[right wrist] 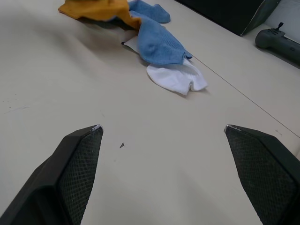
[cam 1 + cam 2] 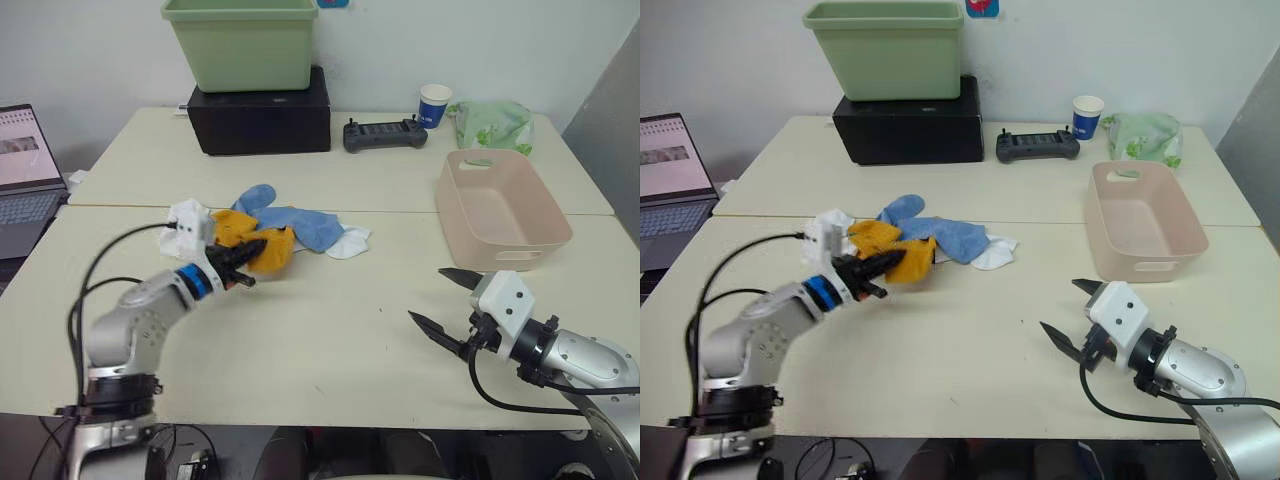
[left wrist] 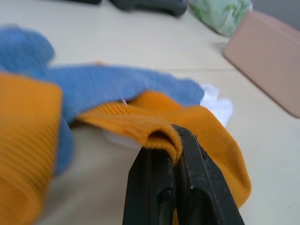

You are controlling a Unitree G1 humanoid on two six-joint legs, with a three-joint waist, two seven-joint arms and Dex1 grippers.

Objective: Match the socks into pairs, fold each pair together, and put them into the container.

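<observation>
A heap of socks lies mid-table: mustard-orange socks [image 2: 262,245], light blue socks [image 2: 300,224] behind them, and white socks [image 2: 348,242] at both ends of the heap. My left gripper [image 2: 248,262] is shut on the edge of a mustard-orange sock [image 3: 154,126] at the heap's near side. My right gripper [image 2: 444,301] hovers open over bare table at the near right, holding nothing. The pale pink container [image 2: 500,208] stands empty at the right, just beyond the right gripper.
A green bin [image 2: 243,42] sits on a black box [image 2: 262,120] at the back. A black controller [image 2: 385,134], a paper cup [image 2: 434,105] and a pale green bag [image 2: 492,125] lie at the back right. A laptop [image 2: 25,165] is at the left.
</observation>
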